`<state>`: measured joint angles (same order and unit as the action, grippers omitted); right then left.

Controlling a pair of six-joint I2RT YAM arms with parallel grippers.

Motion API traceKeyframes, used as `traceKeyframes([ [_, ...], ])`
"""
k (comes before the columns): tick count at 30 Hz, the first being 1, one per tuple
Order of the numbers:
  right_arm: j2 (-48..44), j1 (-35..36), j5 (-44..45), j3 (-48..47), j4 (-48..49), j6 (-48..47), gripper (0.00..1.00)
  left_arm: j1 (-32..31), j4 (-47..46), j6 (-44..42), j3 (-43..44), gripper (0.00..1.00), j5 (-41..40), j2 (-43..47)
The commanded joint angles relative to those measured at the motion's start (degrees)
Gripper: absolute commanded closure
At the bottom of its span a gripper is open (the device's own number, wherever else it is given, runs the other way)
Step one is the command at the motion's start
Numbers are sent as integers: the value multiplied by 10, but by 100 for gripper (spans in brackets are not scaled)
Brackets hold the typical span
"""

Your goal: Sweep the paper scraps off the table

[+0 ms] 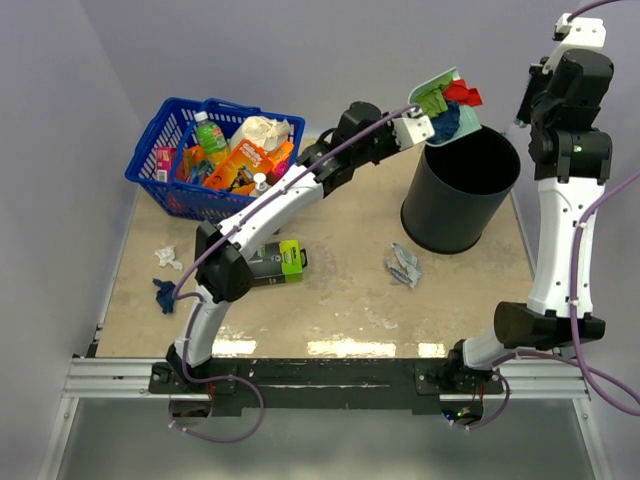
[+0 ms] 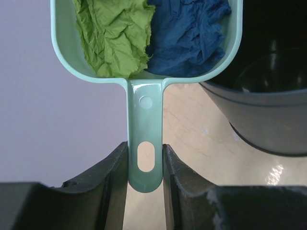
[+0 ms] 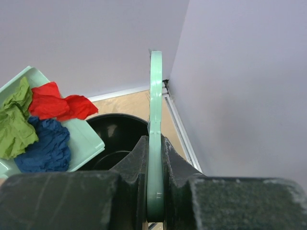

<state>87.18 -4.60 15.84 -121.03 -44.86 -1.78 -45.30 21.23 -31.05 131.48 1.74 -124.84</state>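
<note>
My left gripper (image 2: 145,158) is shut on the handle of a teal dustpan (image 2: 145,110), held up beside the rim of the black bin (image 1: 462,190). In the pan lie paper scraps: an olive green wad (image 2: 112,36), a dark blue wad (image 2: 187,36) and a red wad (image 3: 55,105) that hangs over the pan's edge (image 3: 86,139) above the bin's mouth. On the table (image 1: 340,300) lie a whitish scrap (image 1: 167,257), a dark blue scrap (image 1: 163,295) and a grey scrap (image 1: 404,265). My right gripper (image 3: 154,143), raised at the far right, is shut on a thin teal brush handle (image 3: 156,91) seen edge-on; its bristles are out of view.
A blue plastic basket (image 1: 150,160) full of groceries stands at the back left. A green-and-black box (image 1: 280,262) lies near the left arm's elbow. The table's right rail (image 3: 180,129) runs along the wall just past the bin.
</note>
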Motion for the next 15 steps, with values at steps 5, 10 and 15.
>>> traceKeyframes([
  [5, -2, -10, 32, -23, 50, -15, 100, -21, -173, -144, 2, 100, -86, -1],
  [10, 8, -12, 25, -28, 50, -9, 100, -37, -240, -321, -35, 100, -70, 2],
  [15, 18, -12, 15, -41, 47, -2, 100, -48, -315, -571, -119, 100, -112, 6],
])
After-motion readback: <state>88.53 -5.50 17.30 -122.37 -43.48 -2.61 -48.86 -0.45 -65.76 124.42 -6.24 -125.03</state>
